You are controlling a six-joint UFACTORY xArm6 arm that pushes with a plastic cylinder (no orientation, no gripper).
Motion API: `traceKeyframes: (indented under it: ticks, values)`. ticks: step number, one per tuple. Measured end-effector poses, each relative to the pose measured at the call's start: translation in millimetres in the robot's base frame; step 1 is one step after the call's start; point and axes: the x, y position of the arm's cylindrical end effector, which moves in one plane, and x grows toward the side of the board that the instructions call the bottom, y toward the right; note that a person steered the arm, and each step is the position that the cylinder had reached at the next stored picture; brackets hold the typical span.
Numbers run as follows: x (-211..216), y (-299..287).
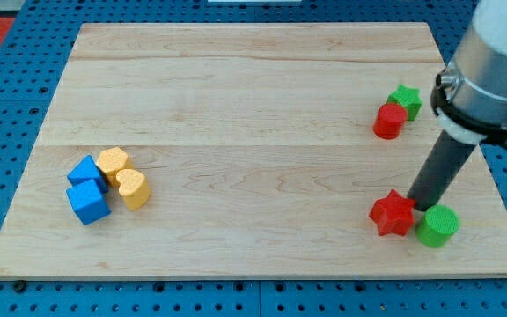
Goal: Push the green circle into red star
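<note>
The green circle [437, 226] is seen near the board's [253, 97] bottom right corner, just right of the red star [392, 214] and very close to it, perhaps touching. With the red star as landmark, my tip [422, 208] is set down just to its upper right, wedged above the narrow space between star and circle; no jaws are carried, only a plain rod. Well above the star a red cylinder [389, 121] and a green star [405, 100] are huddled, while far to its left two blue blocks [87, 191] and two yellow blocks [123, 176] are clustered.
</note>
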Motion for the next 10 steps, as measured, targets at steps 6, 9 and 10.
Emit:
traceKeyframes:
  ticks: [6,9,10]
  values:
    - [51.1,51.2]
    - [9.7,-12.4]
    - [-36.1,73.5]
